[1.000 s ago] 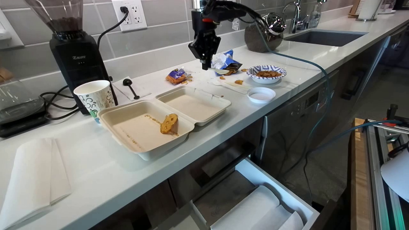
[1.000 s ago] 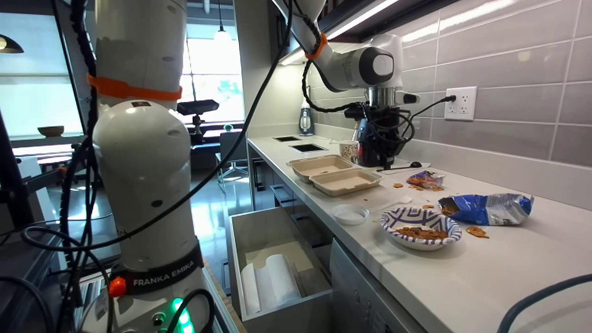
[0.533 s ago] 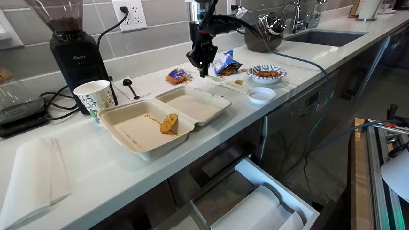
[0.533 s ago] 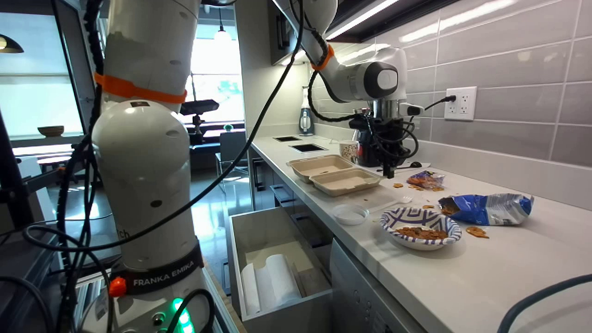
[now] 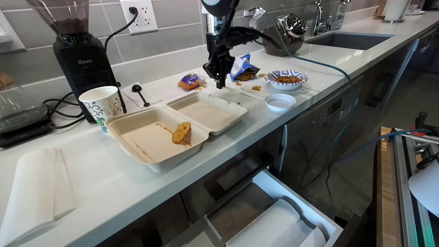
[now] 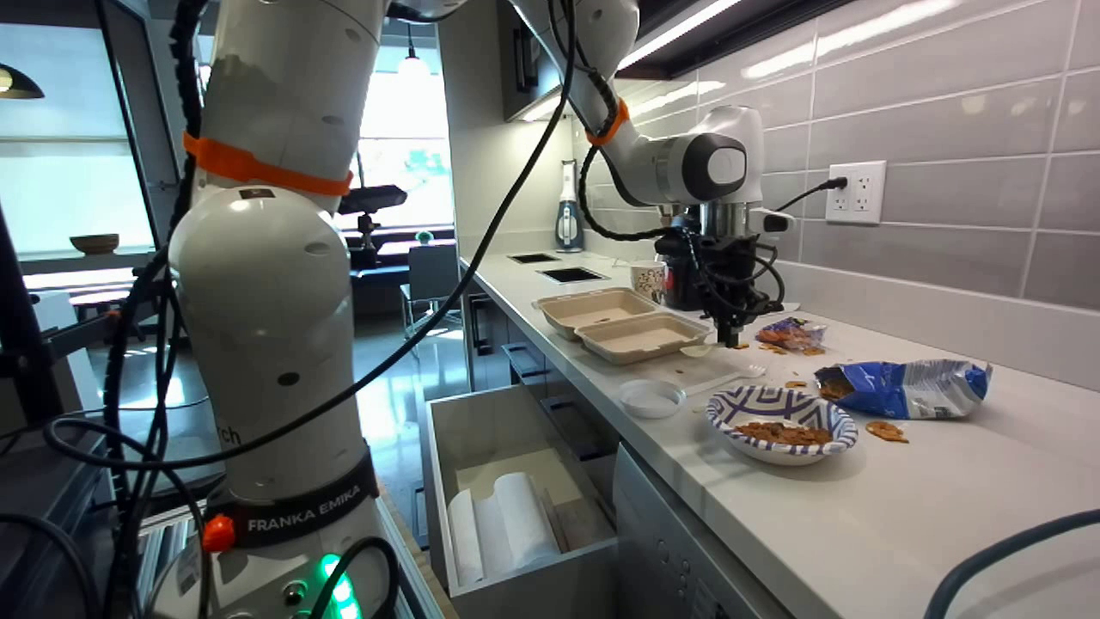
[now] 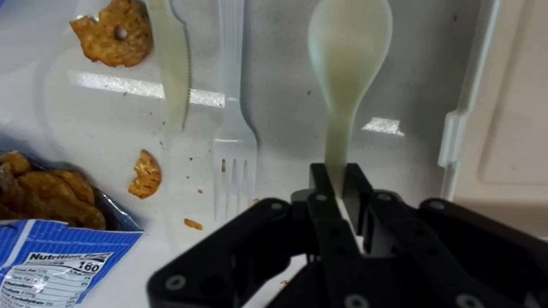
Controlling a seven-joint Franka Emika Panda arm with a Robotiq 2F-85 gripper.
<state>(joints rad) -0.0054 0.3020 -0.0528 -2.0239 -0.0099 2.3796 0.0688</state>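
**Plastic spoon (image 7: 351,38) gripped, not yet released**

The gripper (image 7: 336,173) pinches it at lower middle of the wrist view; that grasp looks done. Whether it touches the countertop (image 7: 278,94) is unclear. Plastic fork (image 7: 234,136) and knife (image 7: 174,68) lie ungrasped, left of centre.

Paper cup (image 5: 107,104) beside coffee grinder (image 5: 85,72)

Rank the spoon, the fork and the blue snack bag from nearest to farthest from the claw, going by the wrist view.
1. The spoon: pinched in the claw, its bowl end toward the picture's top.
2. The fork: just left of it in the picture, not touched.
3. The blue snack bag: lower left corner.
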